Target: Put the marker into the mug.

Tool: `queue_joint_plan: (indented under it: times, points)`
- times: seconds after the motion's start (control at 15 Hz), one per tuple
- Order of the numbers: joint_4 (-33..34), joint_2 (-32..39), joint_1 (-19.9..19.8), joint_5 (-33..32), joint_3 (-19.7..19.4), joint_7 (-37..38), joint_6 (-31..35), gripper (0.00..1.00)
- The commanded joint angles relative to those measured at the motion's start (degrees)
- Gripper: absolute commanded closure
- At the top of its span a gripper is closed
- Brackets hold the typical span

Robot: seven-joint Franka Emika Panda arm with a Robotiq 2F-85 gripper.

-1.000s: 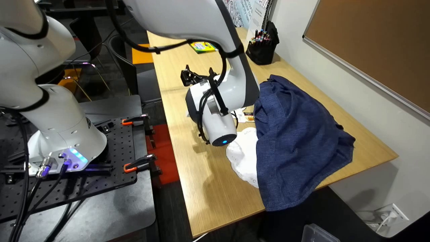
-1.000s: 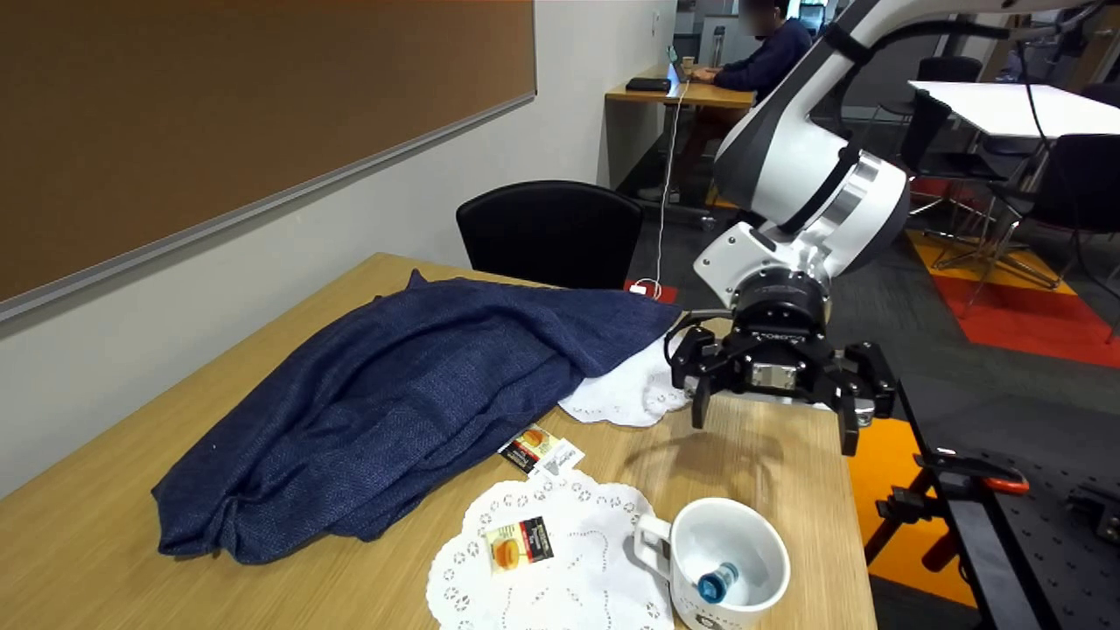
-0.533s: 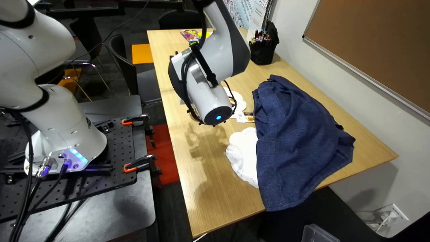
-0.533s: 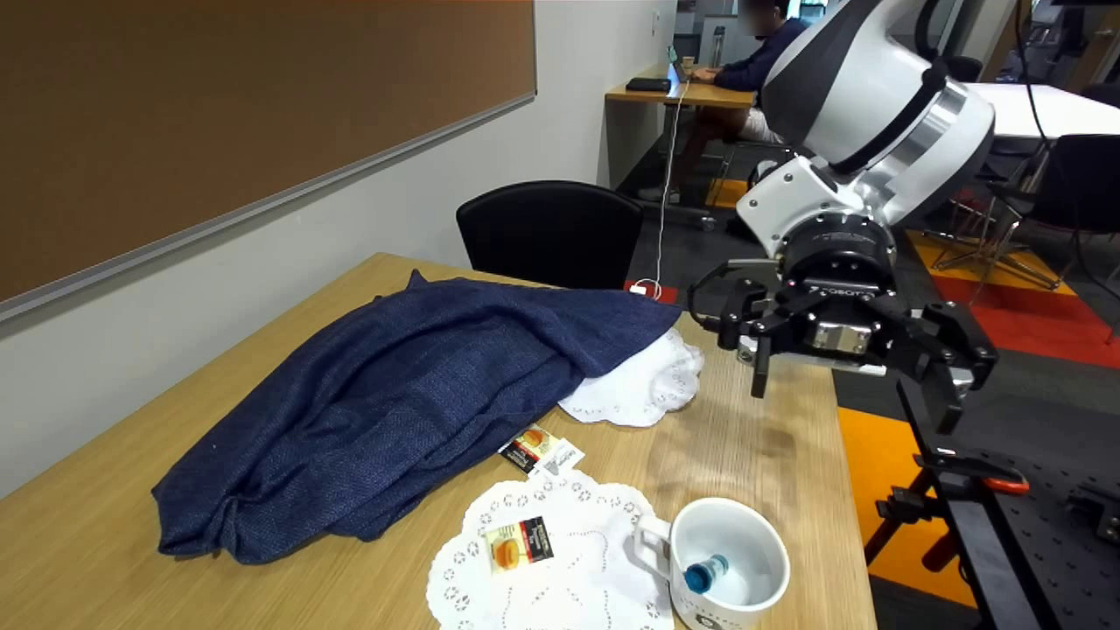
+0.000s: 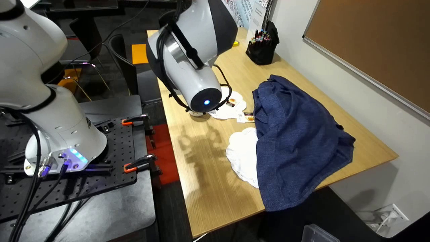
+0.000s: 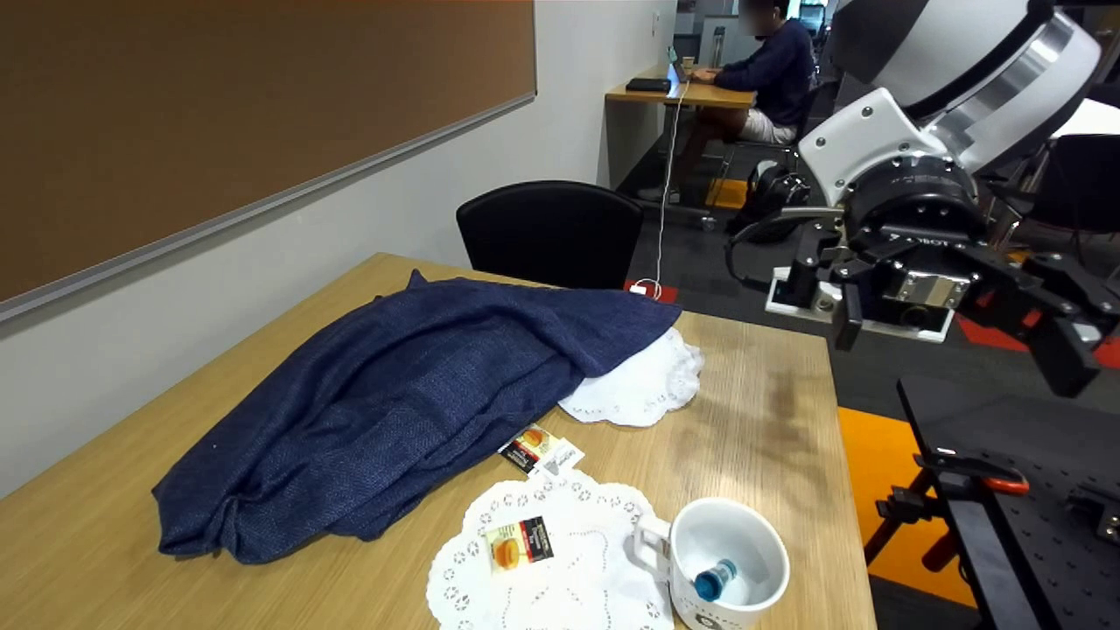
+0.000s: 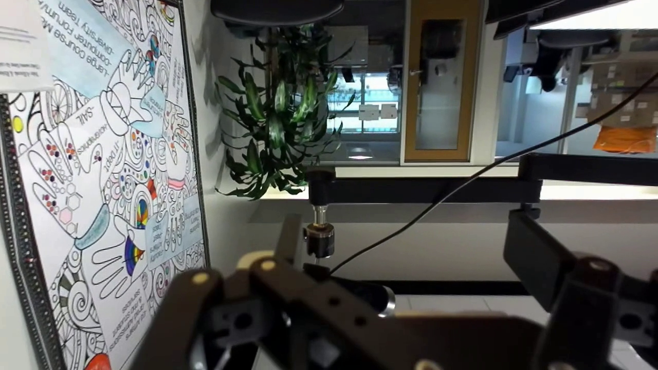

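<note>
In an exterior view the white mug stands upright on the table beside a lacy doily, handle toward the doily. The marker, a short teal stick with a paler part, lies tilted inside the mug. In an exterior view only a small part of the mug shows below the wrist, and the marker is hidden. My gripper is open and empty, raised well above and away from the mug, near the table's edge. In the wrist view the gripper has wide-apart fingers with nothing between them; mug and marker are out of view.
A crumpled navy cloth covers much of the table. White doilies and small packets lie near the mug. A black case of pens stands by the wall. Clamps hold the robot's base board.
My open gripper has risen and moved away from the table's middle, toward the robot's side. The marker has rocked slightly inside the mug. The mug has not moved.
</note>
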Motion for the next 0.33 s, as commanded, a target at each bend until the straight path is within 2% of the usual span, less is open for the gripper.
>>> queue_joint_plan:
  times: [0.0,0.27]
  points:
    - [-0.3,-0.4,4.0,-0.2,-4.1,0.1,0.1,0.0]
    - [-0.6,-0.6,4.1,-0.2,-4.2,0.1,0.0,0.0]
